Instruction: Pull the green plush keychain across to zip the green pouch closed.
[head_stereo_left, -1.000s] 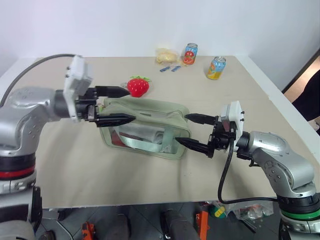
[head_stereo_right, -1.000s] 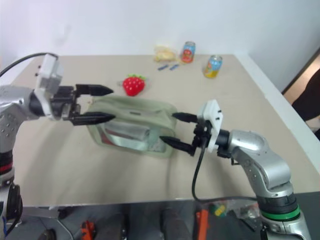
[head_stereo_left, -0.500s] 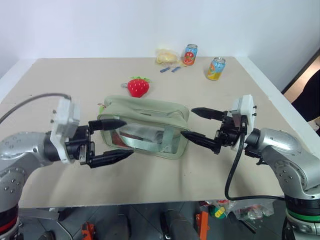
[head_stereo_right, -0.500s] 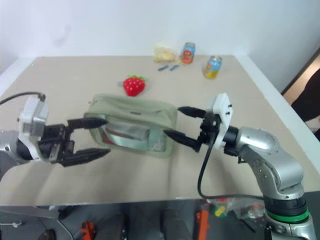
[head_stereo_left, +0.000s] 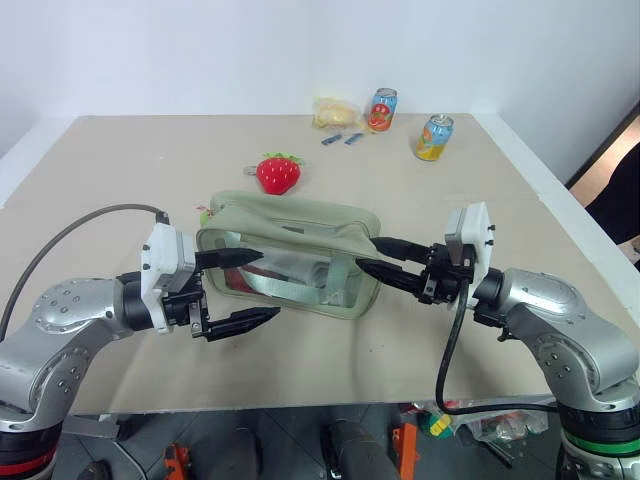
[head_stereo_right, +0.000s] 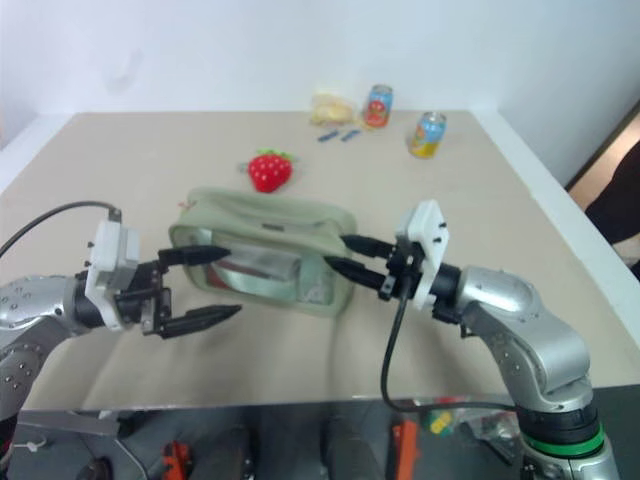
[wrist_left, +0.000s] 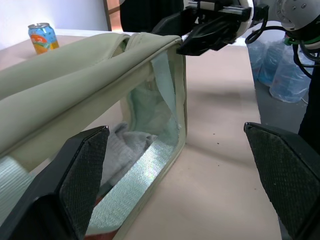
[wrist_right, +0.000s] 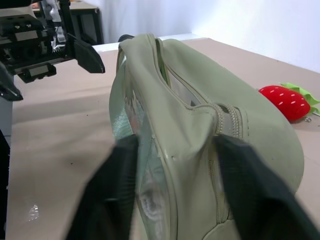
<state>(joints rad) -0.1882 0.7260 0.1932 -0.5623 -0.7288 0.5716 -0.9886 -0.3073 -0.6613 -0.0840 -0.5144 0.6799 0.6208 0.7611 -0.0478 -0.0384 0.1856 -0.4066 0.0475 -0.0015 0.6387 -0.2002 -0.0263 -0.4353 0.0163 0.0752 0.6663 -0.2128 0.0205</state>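
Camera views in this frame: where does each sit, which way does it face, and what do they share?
Head eyes: look forward and down at the beige table; both arms show.
Left wrist: looks along the pale sage-green zip pouch at the right gripper; own open fingers show.
Right wrist: looks along the pouch's zipper toward the left gripper; own fingers pinch the pouch's end.
Shared: the pouch.

A pale sage-green pouch (head_stereo_left: 290, 255) stands upright near the middle of a beige tabletop, its long side facing the camera. Clear plastic panels show crumpled pale fabric inside, and a band of green webbing hangs across the front. The zipper runs along its rounded top. A small bright green plush keychain (head_stereo_left: 204, 212) sits at its left upper corner.
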